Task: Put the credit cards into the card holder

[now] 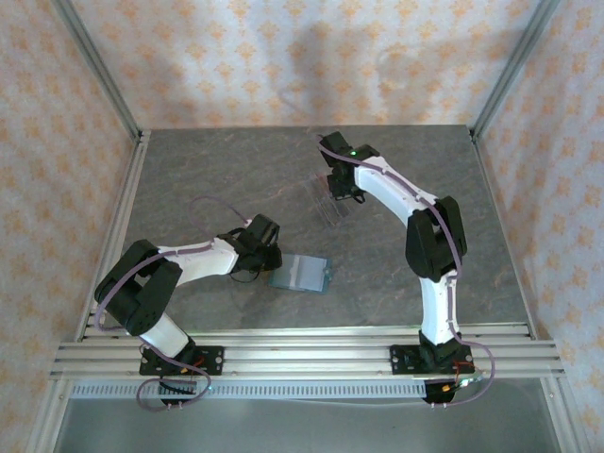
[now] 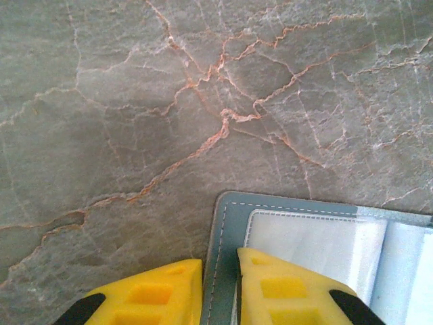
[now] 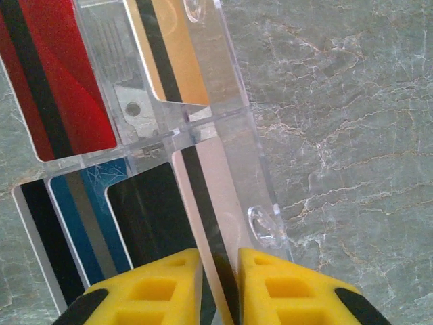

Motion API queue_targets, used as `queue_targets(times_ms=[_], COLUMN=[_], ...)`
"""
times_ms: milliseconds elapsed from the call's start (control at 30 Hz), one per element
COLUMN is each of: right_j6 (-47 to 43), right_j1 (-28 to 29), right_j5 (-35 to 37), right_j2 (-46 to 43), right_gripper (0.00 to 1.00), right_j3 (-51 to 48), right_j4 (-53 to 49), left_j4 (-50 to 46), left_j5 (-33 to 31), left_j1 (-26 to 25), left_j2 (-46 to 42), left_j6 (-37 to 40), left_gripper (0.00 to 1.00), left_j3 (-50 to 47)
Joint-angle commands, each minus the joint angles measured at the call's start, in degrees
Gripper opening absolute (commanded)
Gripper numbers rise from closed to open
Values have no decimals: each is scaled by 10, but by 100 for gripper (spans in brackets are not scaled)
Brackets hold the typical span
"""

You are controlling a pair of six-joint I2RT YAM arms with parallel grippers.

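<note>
Right pincer [image 3: 218,264] is pinching shut on a pale pink plastic card with a dark stripe [image 3: 206,193]. It's sitting in a clear acrylic rack [image 3: 233,101] next to a dark red card [image 3: 67,81], a gold card [image 3: 176,61] and a blue card [image 3: 81,217]. Meanwhile the left pincer [image 2: 220,288] is clamping the edge of the open teal stitched card holder [image 2: 230,217], which is lying on the grey marbled tabletop [image 2: 135,101], nearer the arm bases than the rack.

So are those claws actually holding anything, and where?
Left claw pinches the grey-teal stitched card holder by its cover's edge. Right claw seems closed on the pale dark-striped plastic card, at its near end.
</note>
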Motion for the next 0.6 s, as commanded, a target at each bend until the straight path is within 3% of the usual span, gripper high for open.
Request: queue_targets(times_ms=[0,133,567], right_j6=[-12,-18,-35], right_j1=[-1,-2,-2], right_j5=[15,18,48], right_j2=[5,1,-14], right_gripper=[11,0,0], right_j3=[24,37,94], right_j4=[-22,-29,-65], left_j4=[8,13,-5], left_j5=[47,48,36], left_j1=[-27,-27,-40], left_j2=[71,74,62], left_j6=[-18,-20,-24], left_gripper=[20,20,20], left_j3=[-44,-47,-35])
